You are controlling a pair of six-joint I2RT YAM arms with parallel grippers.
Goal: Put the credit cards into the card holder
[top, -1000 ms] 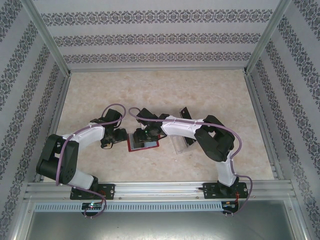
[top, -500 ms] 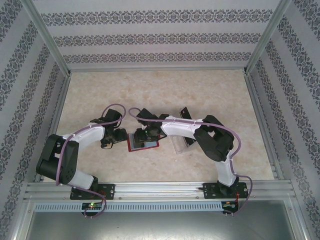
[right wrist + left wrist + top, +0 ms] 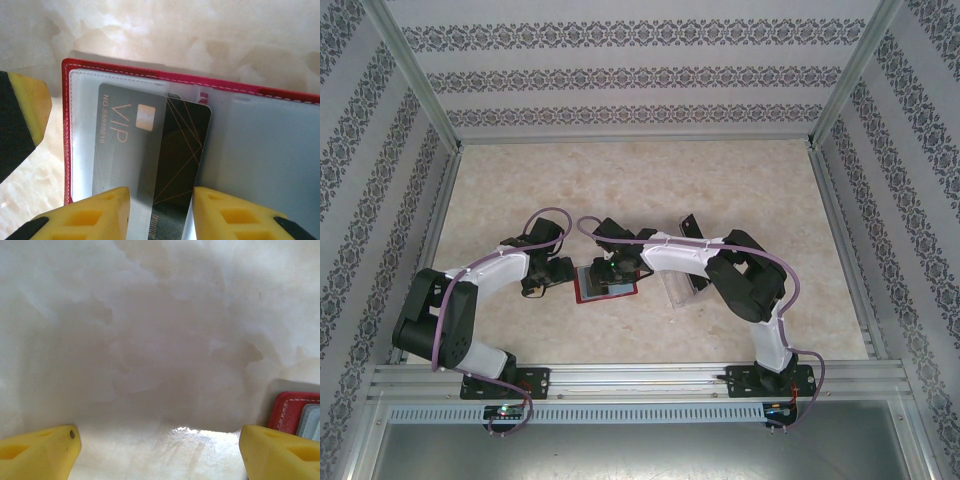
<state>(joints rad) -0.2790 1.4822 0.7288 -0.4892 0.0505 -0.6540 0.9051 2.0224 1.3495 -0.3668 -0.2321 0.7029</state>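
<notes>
The red card holder (image 3: 150, 75) lies open on the table, its grey pockets facing up, and is also seen from above (image 3: 620, 290). A dark VIP credit card (image 3: 150, 145) lies on it, its left part slid under the clear left pocket and its right part bare. My right gripper (image 3: 161, 215) hovers low over the card's near end. Its fingers are apart and the right fingertip (image 3: 220, 212) sits at the card's right edge. My left gripper (image 3: 160, 452) is open wide over bare table just left of the holder's corner (image 3: 290, 410).
A clear plastic tray (image 3: 680, 288) sits right of the holder, partly under the right arm. A dark flat piece (image 3: 691, 227) stands at its far end. The enclosure's patterned walls and metal frame ring the table.
Almost nothing. The right arm has shifted very slightly over the holder; the left arm stays put.
</notes>
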